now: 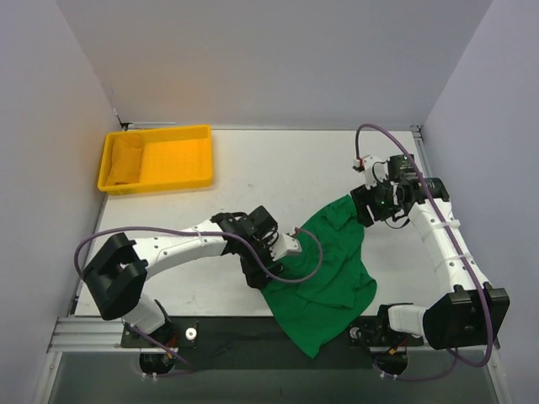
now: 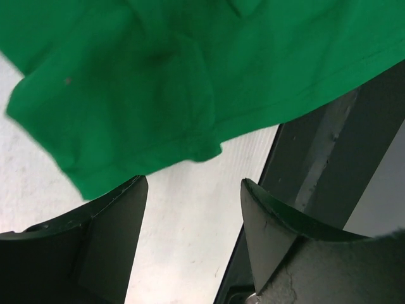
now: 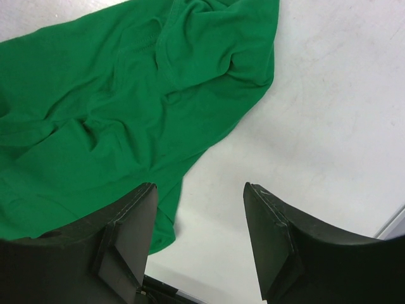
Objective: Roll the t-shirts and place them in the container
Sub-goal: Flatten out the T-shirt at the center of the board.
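A plain green t-shirt (image 1: 324,269) lies crumpled on the white table at the front right, and its lower part hangs over the front edge. My left gripper (image 1: 263,271) is at the shirt's left edge. In the left wrist view the left gripper (image 2: 193,182) is open, with bare table between its fingers and the t-shirt (image 2: 158,76) just beyond the tips. My right gripper (image 1: 370,206) hovers at the shirt's far right corner. Seen from the right wrist, the right gripper (image 3: 200,187) is open and empty, and the t-shirt (image 3: 114,114) spreads to its left.
A yellow tray (image 1: 189,172) stands at the back left with a folded yellow item (image 1: 126,160) in its left end. The table's dark front edge (image 2: 329,158) runs close by the left gripper. Grey walls enclose the table on three sides.
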Robot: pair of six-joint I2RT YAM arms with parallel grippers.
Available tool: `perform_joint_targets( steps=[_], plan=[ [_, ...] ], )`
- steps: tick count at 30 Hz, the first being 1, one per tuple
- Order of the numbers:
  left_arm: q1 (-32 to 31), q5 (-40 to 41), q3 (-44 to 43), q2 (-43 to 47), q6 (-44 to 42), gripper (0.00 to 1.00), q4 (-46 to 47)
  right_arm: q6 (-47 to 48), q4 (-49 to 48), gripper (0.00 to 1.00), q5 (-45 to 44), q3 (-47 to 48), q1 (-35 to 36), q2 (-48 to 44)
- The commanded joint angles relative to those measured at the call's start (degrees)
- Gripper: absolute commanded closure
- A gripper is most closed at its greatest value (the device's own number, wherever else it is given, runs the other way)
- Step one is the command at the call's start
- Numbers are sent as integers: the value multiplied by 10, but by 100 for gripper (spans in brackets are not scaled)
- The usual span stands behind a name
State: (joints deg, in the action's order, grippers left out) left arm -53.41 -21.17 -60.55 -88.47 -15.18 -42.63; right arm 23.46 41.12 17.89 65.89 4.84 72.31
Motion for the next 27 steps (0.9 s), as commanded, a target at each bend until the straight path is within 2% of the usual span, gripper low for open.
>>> perform_joint_targets(
  steps=[1, 6, 9, 12, 13, 16, 17, 20, 24, 25, 27],
  plan=[
    [-45, 30, 7, -21, 39, 29, 64, 4, 18, 43, 4, -10, -4, -31],
    [-73, 87, 9, -54, 63, 30, 87, 8, 17, 43, 6, -9, -4, -36],
    [-86, 110, 5, -73, 68, 36, 91, 5, 17, 43, 13, -12, -4, -42],
    [-86, 123, 3, -83, 70, 48, 91, 1, 16, 43, 16, -15, -3, -51],
    [-86, 125, 3, -83, 67, 60, 91, 1, 16, 43, 16, -16, -4, -53],
    [-85, 125, 6, -79, 62, 76, 79, 5, 17, 43, 15, -25, -3, -60],
    [-82, 124, 6, -71, 59, 85, 70, 7, 17, 43, 14, -28, -3, -64],
    [-62, 121, -4, -44, 40, 98, 49, 23, 27, 43, 21, -36, -3, -67],
    [21, 108, -47, -22, -5, 100, 6, 62, 81, 43, 50, -23, 6, -50],
    [64, 108, -54, -20, -15, 100, 4, 102, 96, 43, 58, -17, 10, -38],
    [101, 121, -75, -21, -49, 100, 3, 147, 120, 43, 75, -5, 23, -30]
  ],
)
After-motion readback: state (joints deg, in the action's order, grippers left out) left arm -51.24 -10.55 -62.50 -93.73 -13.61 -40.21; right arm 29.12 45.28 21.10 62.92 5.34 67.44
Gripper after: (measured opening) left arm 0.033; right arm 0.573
